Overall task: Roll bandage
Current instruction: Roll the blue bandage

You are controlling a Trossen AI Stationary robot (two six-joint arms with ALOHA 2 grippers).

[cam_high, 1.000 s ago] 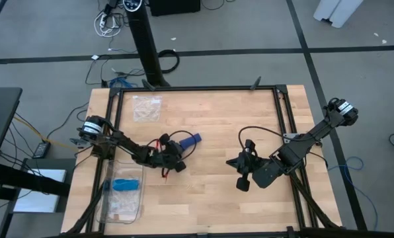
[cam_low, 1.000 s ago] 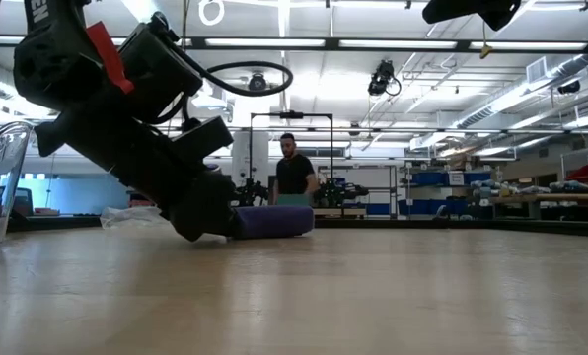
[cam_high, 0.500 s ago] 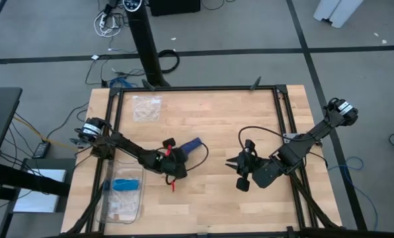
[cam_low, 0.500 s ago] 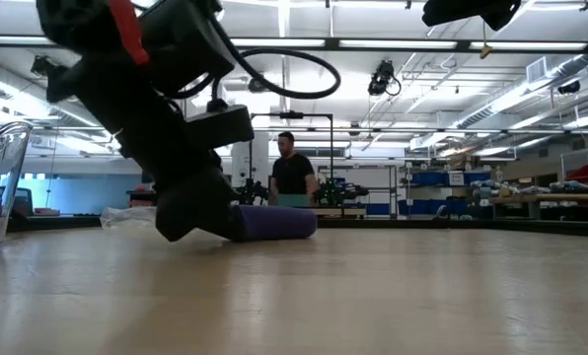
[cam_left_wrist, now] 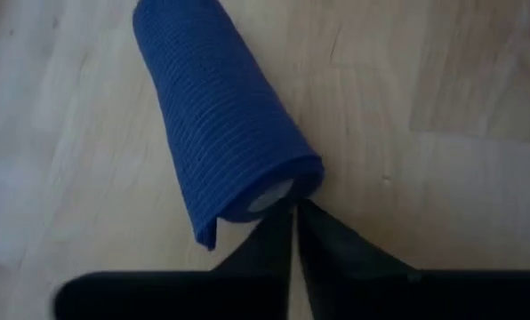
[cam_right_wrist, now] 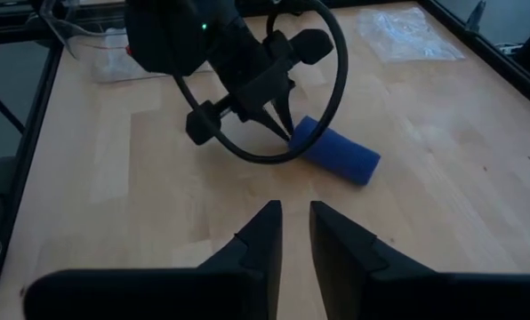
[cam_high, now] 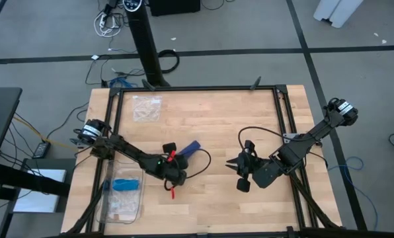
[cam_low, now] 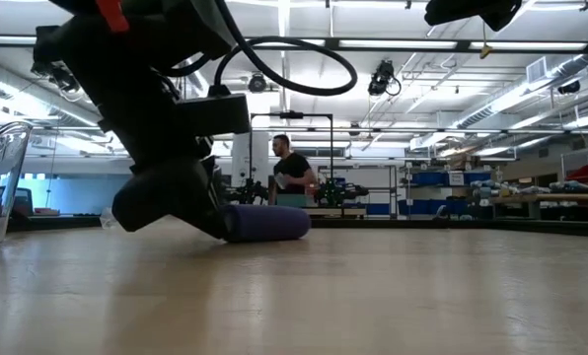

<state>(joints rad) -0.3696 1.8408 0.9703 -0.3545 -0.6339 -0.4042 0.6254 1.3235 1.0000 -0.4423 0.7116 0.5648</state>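
Since a second ago we see our left claw [cam_left_wrist: 293, 222] has slid along the bench [cam_high: 217, 112] and drawn its fingers together; they now stand clenched, tips against the near end of the bandage [cam_left_wrist: 216, 116], grasping nothing. That bandage is a tight navy roll lying on its side on the bench, a loose flap at the end by the tips. Our right claw [cam_right_wrist: 294, 222] waits well apart on the bench's right side, fingers slightly parted and released, facing the roll.
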